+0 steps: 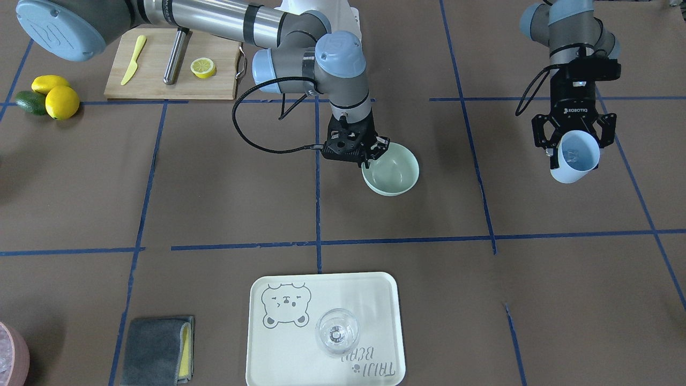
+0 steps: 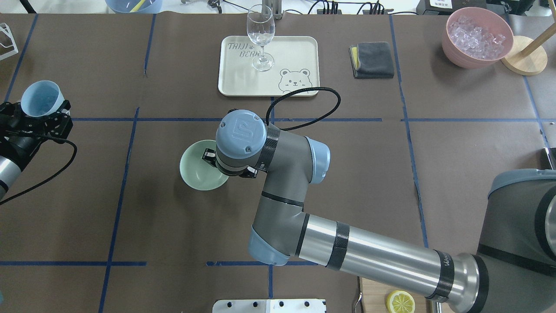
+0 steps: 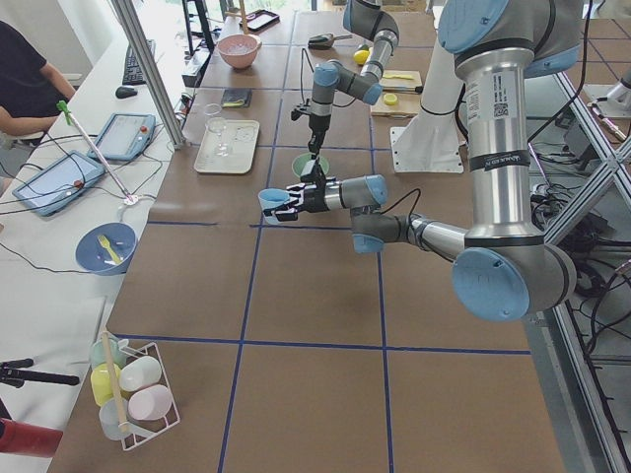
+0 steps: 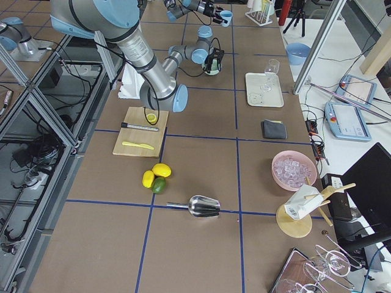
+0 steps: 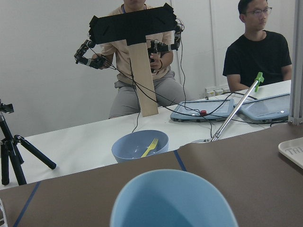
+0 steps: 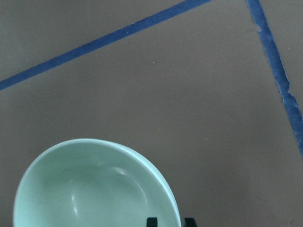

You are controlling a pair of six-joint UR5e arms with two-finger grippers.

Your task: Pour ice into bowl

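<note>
Right gripper (image 1: pixel 368 156) opening on rim of bowl (image 1: pixel 397 174), robot's side. Left gripper (image 1: pixel 574 140) clamped around tilted light blue cup (image 1: pixel 579 163) holding ice (image 1: pixel 571 155), well apart from bowl.

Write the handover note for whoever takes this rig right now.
Left gripper: shut on the blue cup, held tilted in the air, well off to one side of the bowl.
Right gripper: opening around the rim of the green bowl.
Ice: faint glints inside the cup look like it; none in the bowl.
Done: cup gripped, bowl being released.
Left: bring the cup over the bowl and tip the ice in.
</note>
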